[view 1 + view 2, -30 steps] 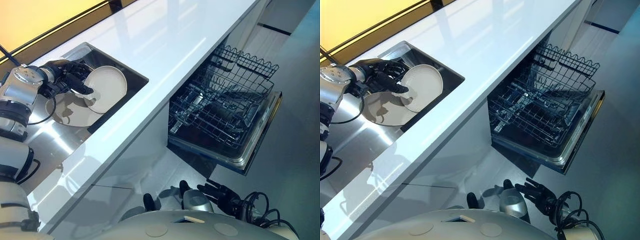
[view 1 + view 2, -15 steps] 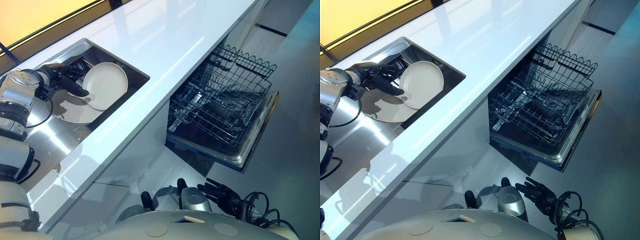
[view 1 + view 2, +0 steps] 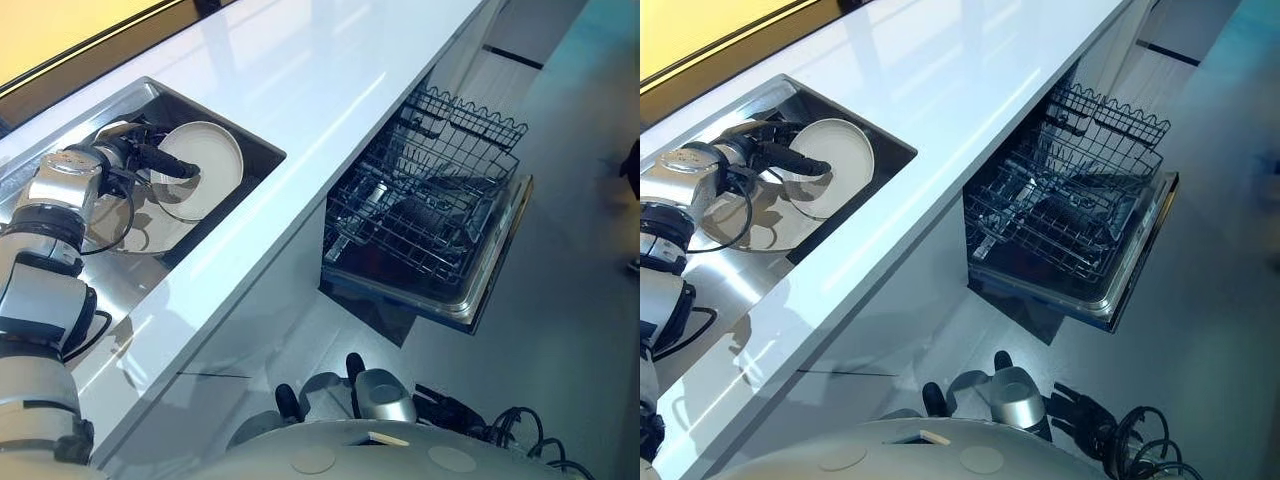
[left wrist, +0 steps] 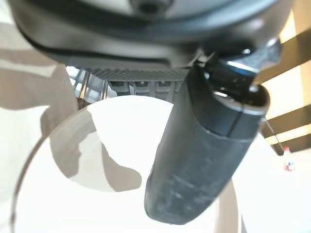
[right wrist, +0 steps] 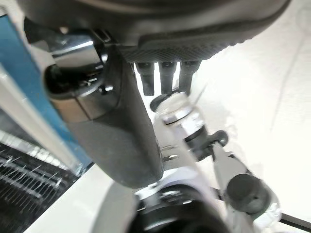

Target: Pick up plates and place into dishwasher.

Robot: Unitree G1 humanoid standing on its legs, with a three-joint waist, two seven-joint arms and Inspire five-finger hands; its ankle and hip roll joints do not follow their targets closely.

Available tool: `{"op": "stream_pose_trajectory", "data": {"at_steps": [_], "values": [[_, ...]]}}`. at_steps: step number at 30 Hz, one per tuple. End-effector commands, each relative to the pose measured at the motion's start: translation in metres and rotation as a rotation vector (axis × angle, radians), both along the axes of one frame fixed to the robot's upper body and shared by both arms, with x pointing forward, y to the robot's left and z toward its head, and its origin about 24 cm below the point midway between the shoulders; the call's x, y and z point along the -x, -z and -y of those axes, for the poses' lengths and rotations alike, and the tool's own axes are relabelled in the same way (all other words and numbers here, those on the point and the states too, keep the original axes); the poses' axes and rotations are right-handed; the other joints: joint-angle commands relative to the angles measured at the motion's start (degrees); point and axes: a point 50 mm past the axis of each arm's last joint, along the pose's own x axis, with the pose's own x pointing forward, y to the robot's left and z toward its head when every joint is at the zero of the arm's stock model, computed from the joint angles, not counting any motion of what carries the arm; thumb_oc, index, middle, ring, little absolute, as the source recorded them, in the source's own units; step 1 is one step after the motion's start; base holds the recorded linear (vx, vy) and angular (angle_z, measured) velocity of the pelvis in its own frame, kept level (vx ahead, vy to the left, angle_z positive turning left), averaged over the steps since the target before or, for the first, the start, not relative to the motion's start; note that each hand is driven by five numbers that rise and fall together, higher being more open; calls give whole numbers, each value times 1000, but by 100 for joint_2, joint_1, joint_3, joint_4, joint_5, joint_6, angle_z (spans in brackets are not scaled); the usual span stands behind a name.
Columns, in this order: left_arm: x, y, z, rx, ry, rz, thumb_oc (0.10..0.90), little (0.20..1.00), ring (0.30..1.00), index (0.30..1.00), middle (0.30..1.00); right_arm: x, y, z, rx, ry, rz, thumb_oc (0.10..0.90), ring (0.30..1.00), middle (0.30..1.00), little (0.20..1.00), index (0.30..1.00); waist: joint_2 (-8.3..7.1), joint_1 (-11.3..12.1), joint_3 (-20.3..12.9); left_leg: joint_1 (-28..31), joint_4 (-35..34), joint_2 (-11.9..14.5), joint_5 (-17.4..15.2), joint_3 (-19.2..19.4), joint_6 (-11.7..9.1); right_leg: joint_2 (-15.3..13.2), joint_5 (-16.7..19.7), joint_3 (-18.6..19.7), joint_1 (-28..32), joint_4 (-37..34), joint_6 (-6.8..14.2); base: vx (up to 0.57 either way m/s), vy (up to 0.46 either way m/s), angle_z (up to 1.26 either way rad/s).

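Down in the sink [image 3: 262,152], the left hand [image 3: 148,158] was open around a white plate [image 3: 215,160], tilted up on its edge, with the thumb across its face. A second plate [image 3: 160,235] lay flat beneath it. Rightward, the dishwasher [image 3: 478,290] stood open, its rack [image 3: 430,200] pulled out. The right hand [image 5: 121,141] hung low, fingers relaxed.

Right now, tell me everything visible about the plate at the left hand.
The plate is round, plain cream-white, ceramic-looking, with a shallow raised rim and a clean face. It stands tilted on edge inside the sink. The left hand is open around it, thumb across the face, fingers behind. Its lower edge is over a second plate lying flat; whether they touch is unclear.
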Motion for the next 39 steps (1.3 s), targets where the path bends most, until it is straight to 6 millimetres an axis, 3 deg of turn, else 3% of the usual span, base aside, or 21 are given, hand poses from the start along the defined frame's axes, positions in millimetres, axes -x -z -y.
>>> {"op": "stream_pose_trajectory", "data": {"at_steps": [1, 7, 8, 9, 10, 17, 25, 35, 39], "values": [[-14, -59, 11, 60, 41, 221, 800, 900, 900, 900, 900, 14, 2, -5, -18, -63, -42, 800, 900, 900, 900, 900, 369, -208, -145, -130, 334, -323, -753, 346, 212, 274, 521, 217, -770, 305, 578, 33, -26, -5], [-14, -52, 16, 149, 111, 142, 800, 900, 900, 900, 900, 14, 1, -2, -7, -59, -35, 800, 900, 900, 900, 900, 407, -232, -90, -173, 360, -329, -737, 331, 198, 293, 486, 259, -753, 269, 588, 14, -28, -7], [-14, -52, 17, 159, 122, 138, 718, 818, 829, 829, 829, 14, 1, -2, -5, -58, -34, 800, 900, 900, 900, 900, 413, -231, -86, -173, 358, -329, -737, 328, 196, 293, 480, 259, -751, 267, 589, -10, -26, -4], [-14, -52, 19, 199, 156, 137, 289, 389, 462, 462, 462, 13, 1, 0, -1, -59, -33, 800, 900, 900, 900, 900, 437, -226, -75, -163, 352, -327, -730, 326, 188, 292, 460, 250, -732, 257, 592, -7, -19, -3], [-13, -52, 20, 212, 167, 137, 100, 200, 300, 300, 300, 13, 1, 0, 1, -59, -33, 800, 900, 900, 900, 900, 446, -222, -75, -160, 352, -327, -728, 326, 184, 291, 445, 247, -720, 252, 593, 0, 0, 0], [-10, -66, 28, 382, 257, 184, 100, 200, 300, 300, 300, 8, -1, 4, 9, -54, -17, 800, 900, 900, 900, 900, 544, -112, -149, -84, 304, -323, -716, 267, 146, 282, 298, 140, -562, 139, 577, -19, -14, 1], [0, -78, 5, 496, 176, 311, 100, 200, 300, 300, 300, -1, -3, 6, 5, -23, 25, 800, 900, 900, 900, 900, 512, 11, -315, 7, 219, -321, -710, 141, 122, 323, 166, 32, -385, -64, 559, -18, -48, -3], [11, -77, -20, 507, 98, 389, 100, 200, 300, 300, 300, 0, -3, 6, -6, -9, 46, 800, 900, 900, 900, 900, 428, 10, -457, 59, 97, -276, -678, 154, 80, 391, 201, 12, -286, -259, 540, -41, -53, -8], [11, -90, -22, 502, 48, 486, 100, 200, 300, 300, 300, -20, -9, 4, -35, -20, 179, 800, 900, 900, 900, 900, 392, -9, -468, 75, 84, -242, -672, 186, 57, 421, 214, 21, -206, -348, 509, -80, -65, -8]]}}
